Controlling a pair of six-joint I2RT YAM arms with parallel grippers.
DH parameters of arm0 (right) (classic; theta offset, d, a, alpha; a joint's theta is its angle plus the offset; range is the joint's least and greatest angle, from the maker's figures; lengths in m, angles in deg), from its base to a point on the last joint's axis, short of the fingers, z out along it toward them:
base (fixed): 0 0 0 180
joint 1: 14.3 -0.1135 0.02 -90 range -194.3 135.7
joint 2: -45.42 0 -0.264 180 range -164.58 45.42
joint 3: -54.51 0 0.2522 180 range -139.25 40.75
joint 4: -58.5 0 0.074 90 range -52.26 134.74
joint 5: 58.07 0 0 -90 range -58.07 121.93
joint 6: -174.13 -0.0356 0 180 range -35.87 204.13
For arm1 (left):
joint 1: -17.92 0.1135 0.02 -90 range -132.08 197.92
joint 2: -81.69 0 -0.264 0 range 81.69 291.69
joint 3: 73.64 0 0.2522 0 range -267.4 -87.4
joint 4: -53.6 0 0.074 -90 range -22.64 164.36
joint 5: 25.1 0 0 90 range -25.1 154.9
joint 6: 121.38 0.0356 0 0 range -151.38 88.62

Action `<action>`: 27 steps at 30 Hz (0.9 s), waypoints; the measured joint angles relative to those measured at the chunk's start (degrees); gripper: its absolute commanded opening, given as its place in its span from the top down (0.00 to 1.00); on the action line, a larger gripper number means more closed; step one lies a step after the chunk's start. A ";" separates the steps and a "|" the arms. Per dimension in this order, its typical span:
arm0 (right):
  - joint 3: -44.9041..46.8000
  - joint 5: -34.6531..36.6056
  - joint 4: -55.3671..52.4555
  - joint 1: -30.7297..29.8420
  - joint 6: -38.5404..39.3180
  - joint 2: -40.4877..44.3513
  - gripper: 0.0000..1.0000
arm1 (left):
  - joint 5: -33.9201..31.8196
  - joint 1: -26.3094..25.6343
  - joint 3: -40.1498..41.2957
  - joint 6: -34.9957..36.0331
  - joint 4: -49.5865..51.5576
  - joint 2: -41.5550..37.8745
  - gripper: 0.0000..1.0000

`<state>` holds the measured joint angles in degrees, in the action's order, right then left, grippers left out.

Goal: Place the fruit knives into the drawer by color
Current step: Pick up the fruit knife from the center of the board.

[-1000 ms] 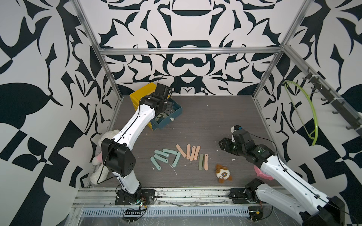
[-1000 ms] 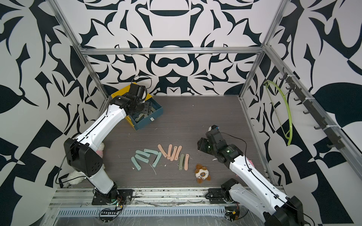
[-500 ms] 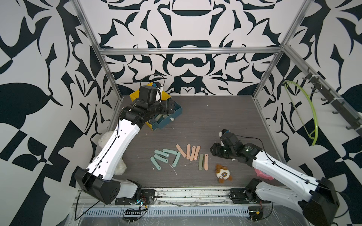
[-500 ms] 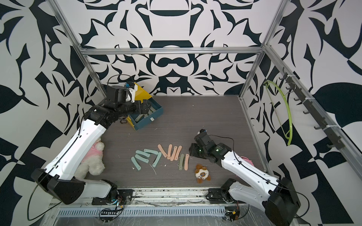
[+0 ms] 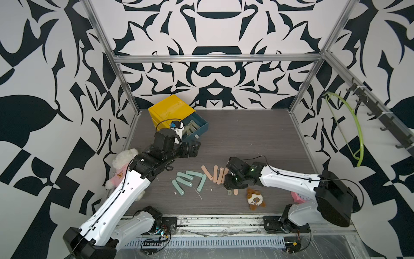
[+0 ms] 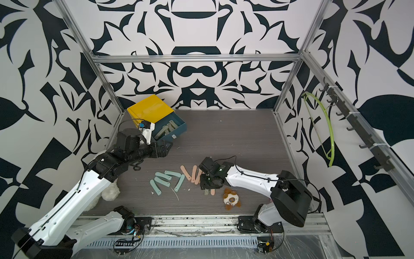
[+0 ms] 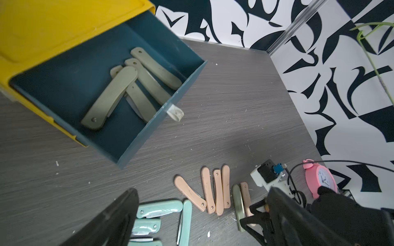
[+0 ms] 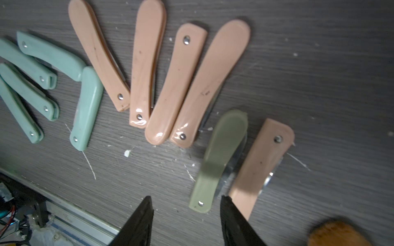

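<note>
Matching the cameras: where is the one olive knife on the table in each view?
In a top view: olive knife, tip only, under the right gripper.
In a top view: the same.
Left wrist: olive knife, whole.
Right wrist: olive knife, whole, ahead of the jaws.
Shared landmark: lone peach knife alongside it.

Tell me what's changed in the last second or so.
The left pincer, open and empty, backed out of the drawer toward the front. The right pincer swung in toward the middle and now hangs open over the olive knife. The other knives and the drawer have not moved.
</note>
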<state>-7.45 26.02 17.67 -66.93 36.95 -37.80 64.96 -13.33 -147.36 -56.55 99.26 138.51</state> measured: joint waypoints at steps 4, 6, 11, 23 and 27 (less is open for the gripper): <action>-1.84 -0.79 -0.17 0.00 0.39 -3.37 0.46 | -0.02 0.00 2.29 -0.70 0.00 -0.74 0.01; -2.32 -0.79 -0.85 0.00 0.46 -4.79 0.46 | -0.02 0.00 2.82 -0.92 -0.13 -0.90 0.01; -4.17 -0.15 -3.63 0.00 0.76 -8.81 0.47 | 0.00 0.00 3.91 -1.01 -1.05 -1.27 0.01; -8.52 6.97 -10.23 -1.55 2.89 -14.64 0.60 | 0.00 0.00 4.96 -1.03 -1.40 -1.44 0.01; -9.42 8.09 -11.13 -1.86 3.89 -15.52 0.65 | 0.00 0.00 4.96 -1.03 -1.70 -1.46 0.01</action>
<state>-16.88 34.10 6.54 -68.78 40.84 -53.32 64.96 -13.33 -142.40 -57.58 97.55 137.04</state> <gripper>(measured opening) 0.377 0.992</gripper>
